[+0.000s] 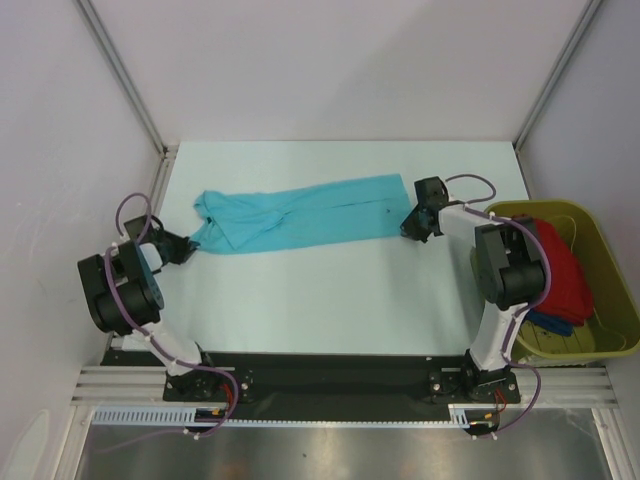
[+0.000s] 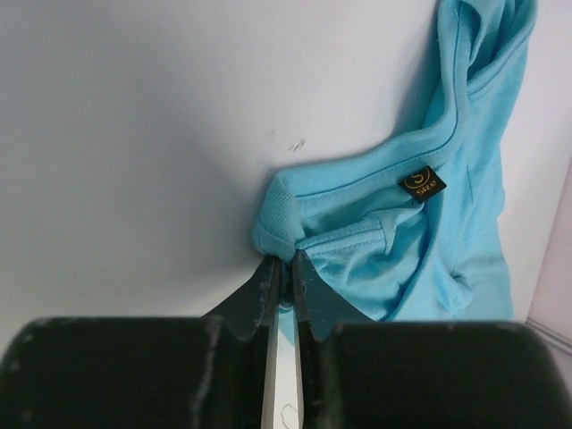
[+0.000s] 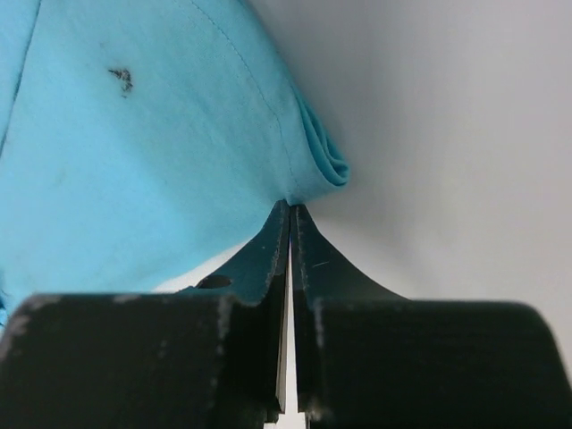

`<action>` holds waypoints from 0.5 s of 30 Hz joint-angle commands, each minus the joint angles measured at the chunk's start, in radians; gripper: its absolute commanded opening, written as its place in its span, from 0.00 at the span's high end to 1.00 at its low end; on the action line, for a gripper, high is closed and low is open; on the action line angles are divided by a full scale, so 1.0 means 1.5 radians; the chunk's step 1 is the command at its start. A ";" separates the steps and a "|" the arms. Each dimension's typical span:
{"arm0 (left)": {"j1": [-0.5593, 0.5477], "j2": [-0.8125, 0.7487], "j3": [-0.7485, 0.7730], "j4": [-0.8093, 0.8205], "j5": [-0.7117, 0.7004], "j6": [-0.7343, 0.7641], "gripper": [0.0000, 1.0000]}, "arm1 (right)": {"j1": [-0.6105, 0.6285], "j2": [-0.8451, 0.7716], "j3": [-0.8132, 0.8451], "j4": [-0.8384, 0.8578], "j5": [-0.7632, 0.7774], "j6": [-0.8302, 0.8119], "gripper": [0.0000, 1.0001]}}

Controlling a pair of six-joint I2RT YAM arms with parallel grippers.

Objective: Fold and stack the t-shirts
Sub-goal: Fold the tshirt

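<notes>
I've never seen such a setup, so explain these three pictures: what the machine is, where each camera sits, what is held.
Two robot arms are bolted at a table's near edge. The wide picture looks down from above: left arm, right arm. The close-ups come from a camera on each wrist, looking along its black jaws. A turquoise t-shirt lies stretched across the white table. The left jaws pinch its collar end, the right jaws its opposite end. An olive-green tub beside the right arm holds a red shirt and dark blue cloth.
</notes>
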 commanded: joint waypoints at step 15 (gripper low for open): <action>-0.021 0.184 0.218 0.060 -0.010 0.002 0.91 | 0.260 -0.258 -0.221 -0.061 0.094 0.184 1.00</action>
